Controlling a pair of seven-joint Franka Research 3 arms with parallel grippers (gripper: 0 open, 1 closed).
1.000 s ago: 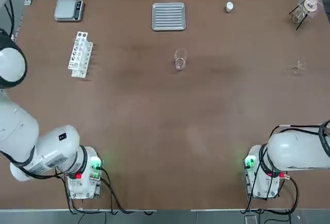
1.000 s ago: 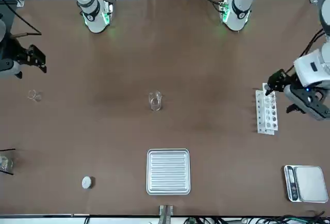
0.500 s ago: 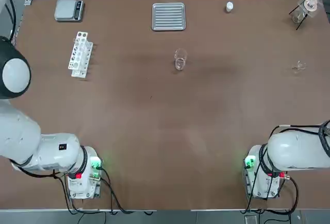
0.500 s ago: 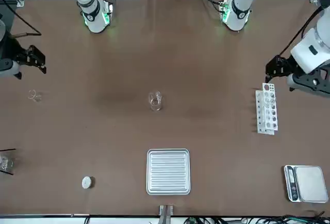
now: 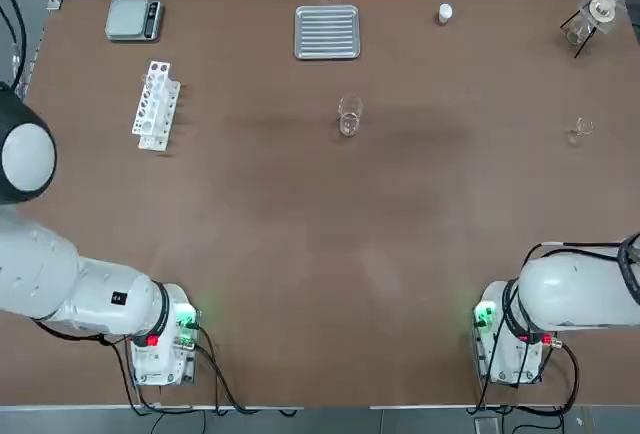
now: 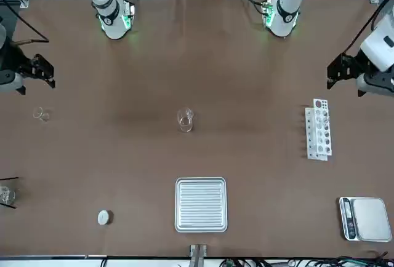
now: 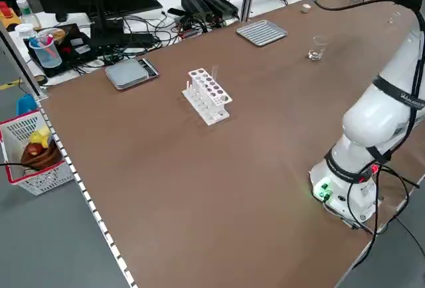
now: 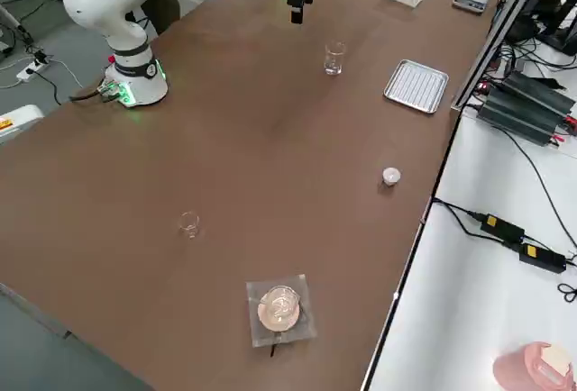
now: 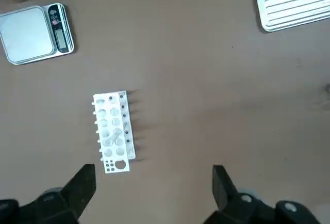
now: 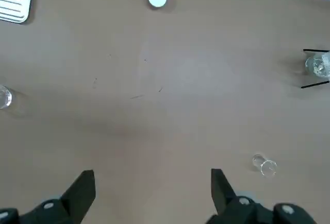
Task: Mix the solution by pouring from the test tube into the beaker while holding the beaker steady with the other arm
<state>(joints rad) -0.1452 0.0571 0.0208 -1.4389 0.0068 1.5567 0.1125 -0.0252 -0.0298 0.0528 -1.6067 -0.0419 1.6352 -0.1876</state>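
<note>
The beaker [image 5: 348,115] stands alone mid-table, a small clear glass cup, also seen in the front view [image 6: 185,120]. A white test tube rack [image 5: 156,106] sits at the table's left side, and a thin clear test tube [image 7: 214,73] stands in it. My left gripper [image 6: 337,75] hovers open and empty, high above the table and on the robot's side of the rack [image 9: 112,132]. Over the table's right half my right gripper [image 6: 44,70] hangs open and empty, far from the beaker [image 10: 4,97].
A ribbed metal tray [image 5: 327,32] lies at the far edge behind the beaker. A scale [image 5: 134,18] is at the far left, a white cap [image 5: 445,14] far right of centre. A flask on a stand [image 5: 595,14] and a tiny glass piece [image 5: 580,130] sit at the right.
My left gripper has drawn back from beside the rack toward the robot's side and the table's left edge. The right arm and the beaker have not moved.
</note>
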